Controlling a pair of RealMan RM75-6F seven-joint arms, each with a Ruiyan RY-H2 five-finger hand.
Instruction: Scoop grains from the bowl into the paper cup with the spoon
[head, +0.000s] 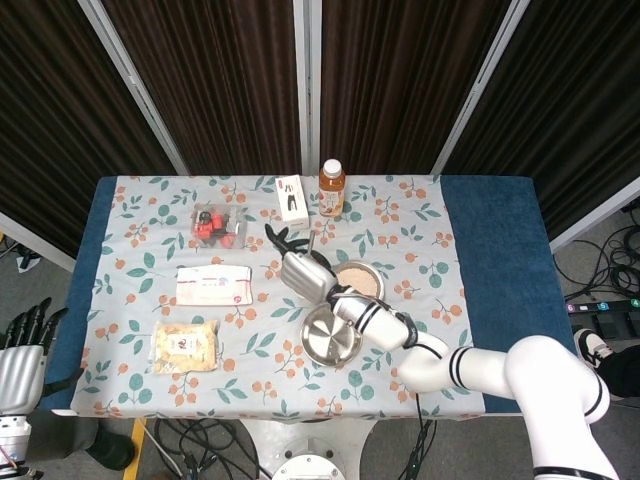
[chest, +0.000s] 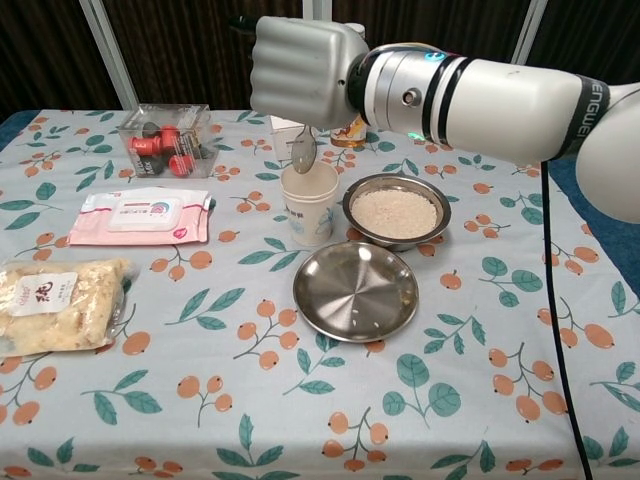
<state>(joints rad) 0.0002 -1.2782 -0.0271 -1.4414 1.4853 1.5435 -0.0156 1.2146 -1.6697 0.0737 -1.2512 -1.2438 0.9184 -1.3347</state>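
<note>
White paper cup (chest: 309, 204), perhaps printed.

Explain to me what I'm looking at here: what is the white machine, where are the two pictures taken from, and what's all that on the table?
It is a robot with two white arms, each ending in a metal hand. One picture looks down from its head, the other forward from its chest.

The right hand grips a small metal spoon, bowl end down, above a white paper cup. Beside the cup stands a steel bowl of pale grains, and in front an empty steel plate.

Also on the flowered tablecloth: a pink pack of wipes, a clear bag of beige food, a clear box of red and black items and a white-capped bottle.

The left hand waits open off the table's edge.
</note>
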